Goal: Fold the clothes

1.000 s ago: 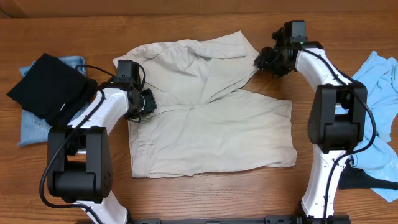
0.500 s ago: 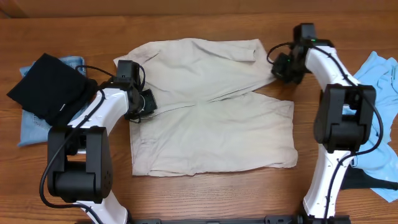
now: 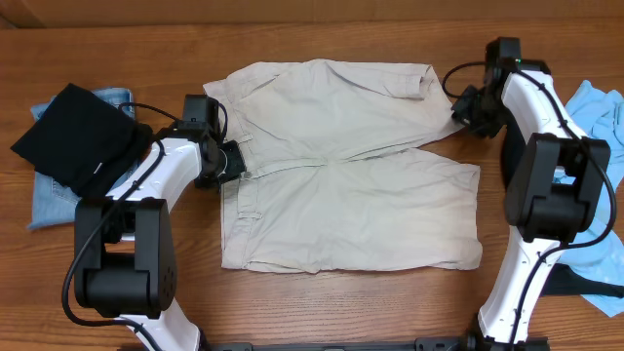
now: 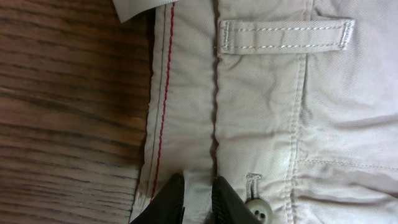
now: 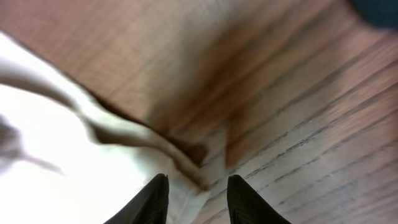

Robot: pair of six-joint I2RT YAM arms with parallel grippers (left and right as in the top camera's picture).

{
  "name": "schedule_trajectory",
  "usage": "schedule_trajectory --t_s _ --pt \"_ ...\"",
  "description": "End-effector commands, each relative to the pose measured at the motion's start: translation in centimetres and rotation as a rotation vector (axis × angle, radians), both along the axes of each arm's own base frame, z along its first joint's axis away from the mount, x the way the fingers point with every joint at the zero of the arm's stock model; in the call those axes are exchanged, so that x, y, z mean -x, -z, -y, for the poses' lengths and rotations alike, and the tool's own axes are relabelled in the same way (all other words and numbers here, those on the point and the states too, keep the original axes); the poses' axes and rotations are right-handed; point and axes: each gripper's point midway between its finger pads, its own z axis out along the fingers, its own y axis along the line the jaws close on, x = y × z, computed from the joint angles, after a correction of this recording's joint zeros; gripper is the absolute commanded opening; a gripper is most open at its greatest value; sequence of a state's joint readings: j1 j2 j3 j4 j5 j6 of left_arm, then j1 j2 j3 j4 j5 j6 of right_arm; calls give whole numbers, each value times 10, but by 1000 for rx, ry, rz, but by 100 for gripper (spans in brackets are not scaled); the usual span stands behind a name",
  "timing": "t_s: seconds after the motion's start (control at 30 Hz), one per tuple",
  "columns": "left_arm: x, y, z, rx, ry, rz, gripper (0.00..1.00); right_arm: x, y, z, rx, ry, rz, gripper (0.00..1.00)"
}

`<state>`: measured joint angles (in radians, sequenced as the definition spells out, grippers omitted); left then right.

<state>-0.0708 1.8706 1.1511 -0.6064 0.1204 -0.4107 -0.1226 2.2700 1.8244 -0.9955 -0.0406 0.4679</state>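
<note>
The light-beige khaki shorts (image 3: 341, 195) lie spread flat in the middle of the table, waistband to the left. My left gripper (image 3: 232, 161) is slightly open over the waistband. In the left wrist view its fingers (image 4: 198, 194) stand slightly apart over the cloth (image 4: 261, 93) beside a white button (image 4: 258, 210), below a belt loop. My right gripper (image 3: 466, 105) is at the far right, by the upper leg's hem. In the right wrist view its jaws (image 5: 198, 196) stand apart, with a blurred corner of the shorts (image 5: 56, 155) lying between them.
A black tee (image 3: 73, 136) lies on a blue garment (image 3: 54, 200) at the far left. A light-blue top (image 3: 595, 127) lies at the right edge, with a dark cloth (image 3: 585, 283) below it. Bare wooden table (image 3: 341, 312) surrounds the shorts.
My right gripper has moved right and a little down, drawing the upper leg out flat. The whole shorts have shifted to the right. My left gripper has stayed in place over the waistband.
</note>
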Motion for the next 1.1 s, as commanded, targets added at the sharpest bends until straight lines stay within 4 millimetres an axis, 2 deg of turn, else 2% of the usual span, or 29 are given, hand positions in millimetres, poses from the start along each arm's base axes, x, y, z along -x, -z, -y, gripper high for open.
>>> schedule_trajectory --t_s 0.0,0.1,0.17,0.33,0.4,0.57,0.67,0.9,1.07 --pt "-1 3 -1 -6 18 -5 20 -39 -102 -5 60 -144 268 35" --pt "-1 3 -1 -6 18 -5 20 -53 -126 -41 12 -407 383 41" --pt "-1 3 -1 -6 18 -5 20 -55 -127 -59 -10 -518 410 41" --pt "-1 3 -1 -6 18 -5 20 -58 -103 -97 -5 -693 405 43" --pt "-1 3 -1 -6 18 -5 20 -62 -86 -105 19 -712 385 48" --pt "-1 3 -1 -6 18 -5 20 -66 -52 -117 14 -730 343 49" --pt "-1 3 -1 -6 18 -5 20 -68 -37 -109 37 -680 310 50" --pt "-1 3 -1 -6 18 -5 21 -72 -36 -102 83 -667 307 50" --pt "-1 3 -1 -5 18 -5 20 -68 -25 -103 71 -670 285 46"
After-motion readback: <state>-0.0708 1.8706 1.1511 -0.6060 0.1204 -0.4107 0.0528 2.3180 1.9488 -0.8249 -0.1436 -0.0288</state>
